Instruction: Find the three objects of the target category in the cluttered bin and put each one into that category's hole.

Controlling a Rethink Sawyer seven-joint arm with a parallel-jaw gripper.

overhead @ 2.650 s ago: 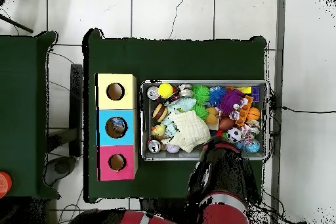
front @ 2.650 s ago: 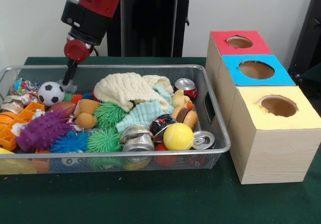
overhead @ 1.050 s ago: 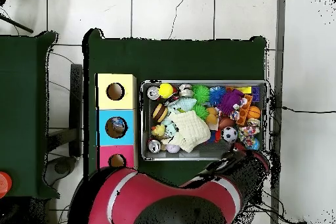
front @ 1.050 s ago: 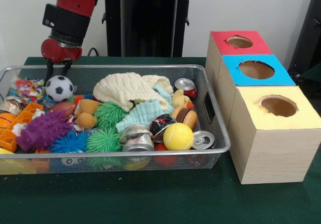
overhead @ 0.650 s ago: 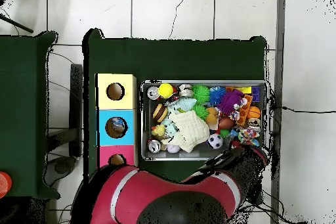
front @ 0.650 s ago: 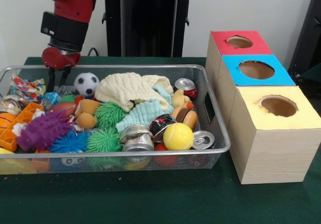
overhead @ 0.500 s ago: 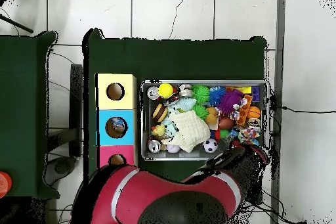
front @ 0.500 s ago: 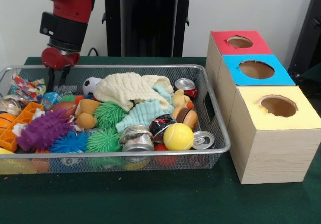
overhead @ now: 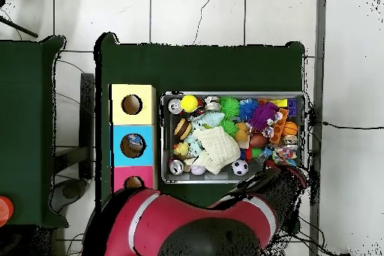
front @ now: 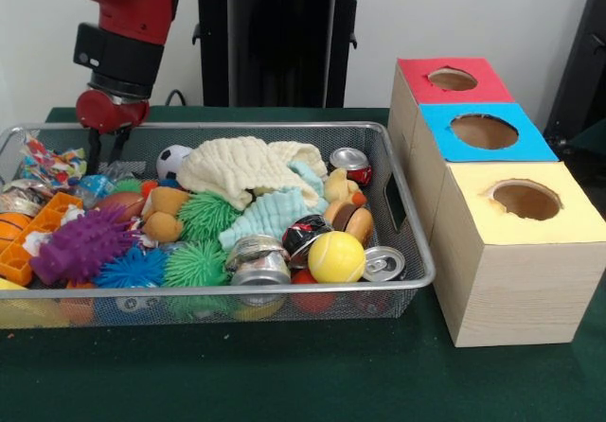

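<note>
A wire mesh bin point(front: 409, 223) holds a jumble of toys, cans and cloth. My gripper point(front: 106, 149) hangs at the bin's back left corner, open, with nothing between its fingers point(front: 95, 146). Its tips sit just above crinkly wrappers point(front: 47, 165). A small soccer ball point(front: 170, 160) rests to its right against a cream cloth point(front: 241, 168). A yellow tennis ball point(front: 336, 256), an orange basketball point(front: 9, 223) and a brown football point(front: 118, 202) also lie in the bin. In the overhead view the arm point(overhead: 255, 200) covers the gripper; the soccer ball point(overhead: 239, 167) shows at the bin's lower edge.
Three wooden boxes with holes stand right of the bin: red point(front: 453, 79), blue point(front: 484, 131), yellow point(front: 525, 200). Crushed cans point(front: 258, 261), spiky balls point(front: 197, 263) and a purple spiky toy point(front: 80, 245) fill the bin's front.
My gripper has shifted left to the bin's back corner. The soccer ball rolled right from beside the gripper to the cream cloth. Little has moved in the last half second.
</note>
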